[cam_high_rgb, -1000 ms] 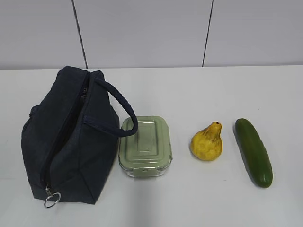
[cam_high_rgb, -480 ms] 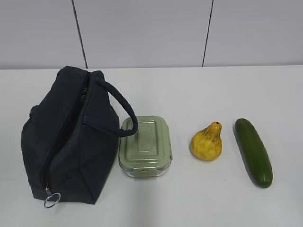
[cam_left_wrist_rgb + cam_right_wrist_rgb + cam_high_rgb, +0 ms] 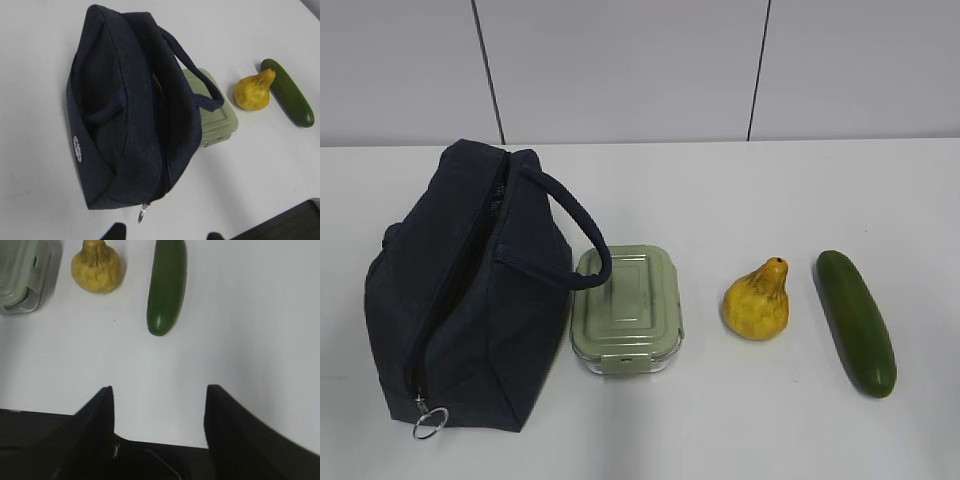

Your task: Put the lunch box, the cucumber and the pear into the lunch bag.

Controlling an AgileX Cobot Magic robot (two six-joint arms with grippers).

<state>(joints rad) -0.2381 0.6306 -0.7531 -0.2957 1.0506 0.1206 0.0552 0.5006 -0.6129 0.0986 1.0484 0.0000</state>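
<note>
The unzipped lunch bag point(image 3: 125, 110) lies ahead of the left gripper point(image 3: 162, 234), long axis pointing away, ring pull point(image 3: 142, 215) nearest; both empty grippers are spread. Lunch box point(image 3: 625, 310), pear point(image 3: 757, 300) and cucumber point(image 3: 857, 322) lie rightward.

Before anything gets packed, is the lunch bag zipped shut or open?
Open: the lunch bag shows a long dark gap along its top, and its ring pull sits at the near end.
</note>
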